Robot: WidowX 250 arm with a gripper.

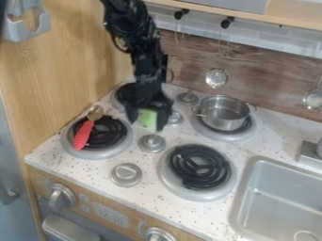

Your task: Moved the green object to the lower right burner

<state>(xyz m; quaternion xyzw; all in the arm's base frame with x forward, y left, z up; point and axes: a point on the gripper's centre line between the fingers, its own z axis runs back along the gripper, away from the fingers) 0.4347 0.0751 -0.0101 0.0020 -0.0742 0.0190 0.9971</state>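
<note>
The black gripper (149, 117) hangs over the middle-left of the stove, with the green object (148, 119) between its two fingers. The pale green block-like piece is held upright, just behind the front middle knob. At the front right, the lower right burner (200, 165) has a bare black coil inside a grey ring, to the right of and nearer the camera than the gripper.
A red-handled spoon (84, 135) lies across the front left burner (106, 132). A metal pot (224, 113) stands on the back right burner. Silver knobs (151, 143) rise between the burners. The sink (283, 197) lies at the right.
</note>
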